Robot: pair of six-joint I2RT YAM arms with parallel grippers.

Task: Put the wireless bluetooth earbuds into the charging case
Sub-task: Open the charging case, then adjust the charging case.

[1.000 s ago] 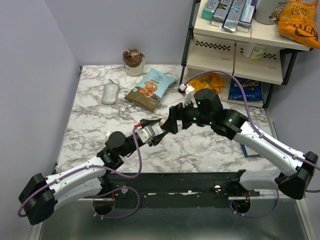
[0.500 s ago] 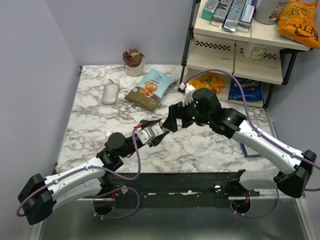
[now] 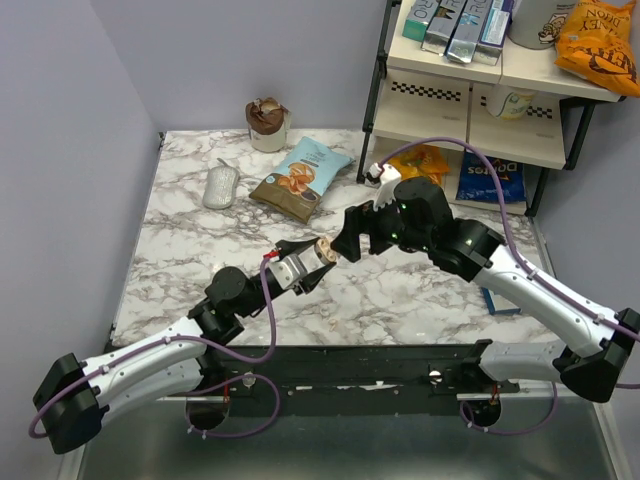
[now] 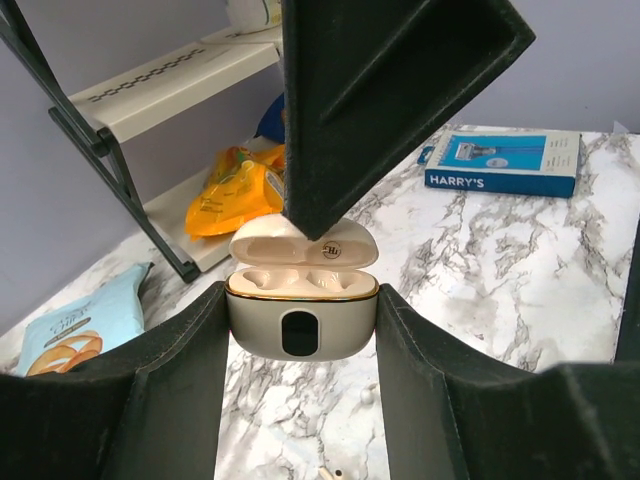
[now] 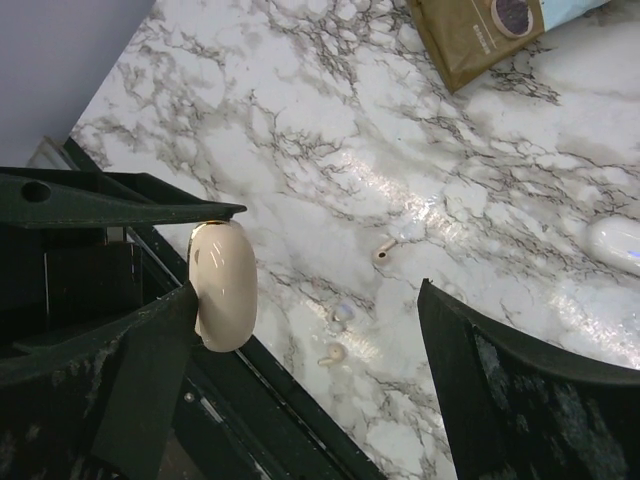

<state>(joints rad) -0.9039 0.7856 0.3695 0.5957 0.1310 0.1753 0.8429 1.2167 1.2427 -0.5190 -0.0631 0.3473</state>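
Left gripper: part-spread, pinching the charging case by its two flanks, clear of the worktop. The lid stands open and both wells read empty.

Right gripper: spread wide, holding nothing. In the left wrist view one of its fingers points down at the raised lid. I cannot confirm contact.

Change over the last second: in the top view the right wrist has drawn back a little toward the shelf rack, and the left gripper has hardly moved. The cream case now shows between the two grippers, where they overlapped before. My judgement: the case is presented and ready, and the loading step has not begun.

Task items outward: the first earbud and the second earbud lie loose on the worktop below the case, near each other and apart.

Edges and room:
- The second earbud sits close to the near edge and the black base rail. I would approach from the far side.
- Open marble surrounds the first earbud.
- The snack bag lies farther back and the razor box to the right, both well apart from the work zone.
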